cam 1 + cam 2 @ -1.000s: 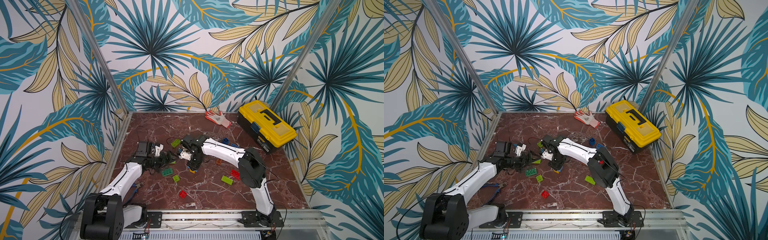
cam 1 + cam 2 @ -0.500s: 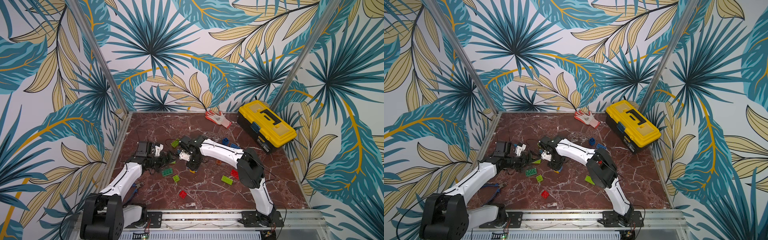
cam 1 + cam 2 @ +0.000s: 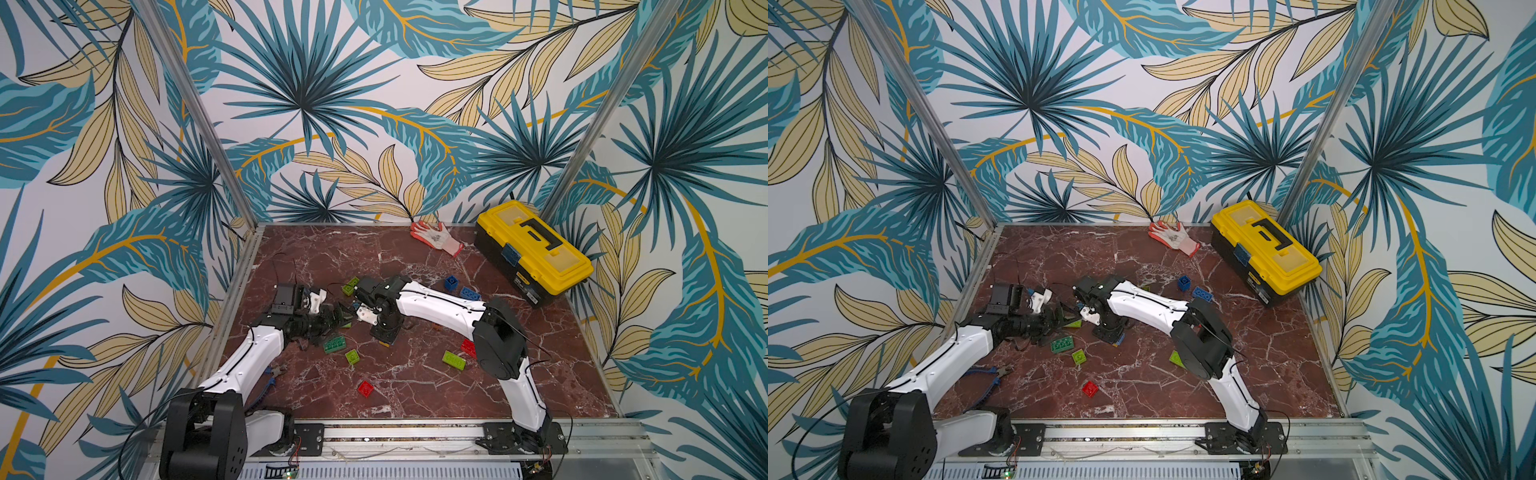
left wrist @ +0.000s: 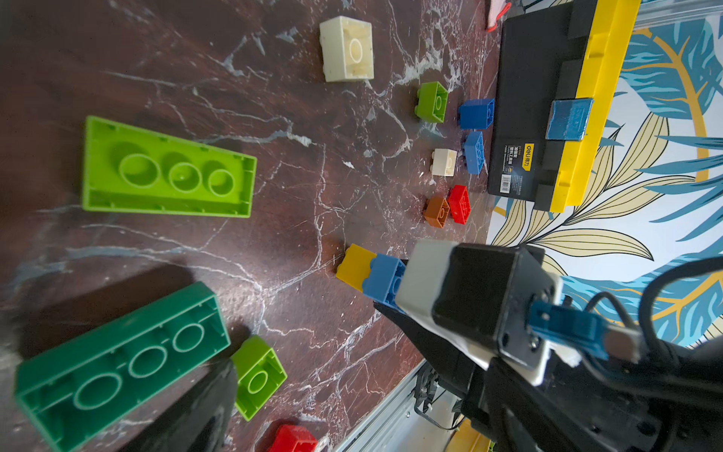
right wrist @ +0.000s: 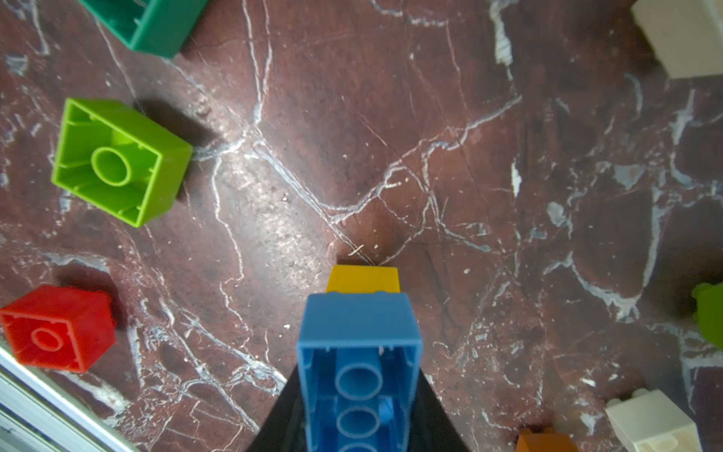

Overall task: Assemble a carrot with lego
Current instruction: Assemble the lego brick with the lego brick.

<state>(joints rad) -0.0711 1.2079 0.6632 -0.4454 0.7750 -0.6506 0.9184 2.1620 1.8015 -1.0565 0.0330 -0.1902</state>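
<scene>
In both top views the action is just left of centre on the marble table (image 3: 415,399). The right claw (image 3: 385,336) points straight down there, and whatever it's got is mostly hidden under it. The left claw (image 3: 338,321) sits just to its left, spread wide with nothing in it. A dark green long brick (image 3: 334,345) lies right below that claw in the frame, and a red brick (image 3: 365,388) sits lower centre. The toolbox (image 3: 534,249) and glove (image 3: 436,237) are off in the upper right, well apart.

Left wrist view: the right claw is clamped on a blue brick (image 4: 385,280) with a yellow brick (image 4: 354,266) plugged onto its far end. The yellow end looks to be touching the tabletop. An orange brick (image 4: 436,211) lies loose farther off, near the toolbox.

Right wrist view: you look straight into the blue brick's hollow underside, with the black fingers (image 5: 274,422) pinching its two opposite side walls.

My take on handling: these are light, stiff, hard plastic with slick sides. They won't break, but they could twist or squirt out of an off-centre pinch. I'd grab the flat opposite walls near the middle, never the studs, and push straight when joining.
</scene>
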